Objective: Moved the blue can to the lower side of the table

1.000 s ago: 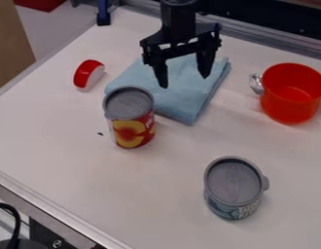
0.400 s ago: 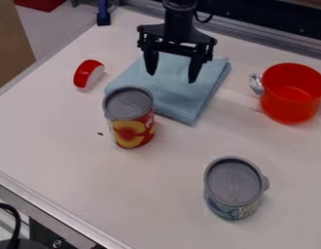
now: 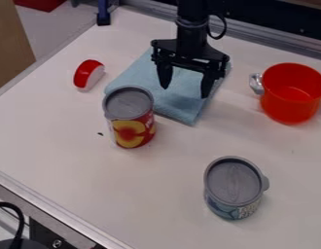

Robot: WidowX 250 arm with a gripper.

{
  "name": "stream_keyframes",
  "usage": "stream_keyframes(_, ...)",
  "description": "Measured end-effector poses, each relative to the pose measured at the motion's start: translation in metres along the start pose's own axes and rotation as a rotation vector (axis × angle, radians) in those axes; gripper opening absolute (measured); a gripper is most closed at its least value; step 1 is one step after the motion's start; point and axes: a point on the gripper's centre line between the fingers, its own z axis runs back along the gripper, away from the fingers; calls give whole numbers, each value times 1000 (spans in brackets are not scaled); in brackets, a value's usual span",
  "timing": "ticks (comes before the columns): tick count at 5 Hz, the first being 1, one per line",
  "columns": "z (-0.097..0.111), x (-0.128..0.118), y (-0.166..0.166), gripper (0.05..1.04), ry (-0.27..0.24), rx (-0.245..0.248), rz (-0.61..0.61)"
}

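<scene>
Keep clear of the red-and-yellow can (image 3: 130,118), mate. Your pincer (image 3: 186,92) is spread and empty above the cloth (image 3: 178,109). The blue can (image 3: 233,187) looks lower-side on the bench (image 3: 72,146) already imo; if not, straddle it squarely.

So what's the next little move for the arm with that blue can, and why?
Probably move the gripper right and toward the front, toward the blue can. The can already stands upright toward the table's lower side, apart from the other things, and the gripper is open and empty above the blue cloth, so the placing looks still to come.
</scene>
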Motion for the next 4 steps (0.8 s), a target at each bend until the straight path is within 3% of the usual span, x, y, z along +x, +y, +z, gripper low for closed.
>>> stream_keyframes(3,15,-32,-45,999,-23,-83,-16)
stream_keyframes(4,12,-46,-60,999,-27,-88,-21)
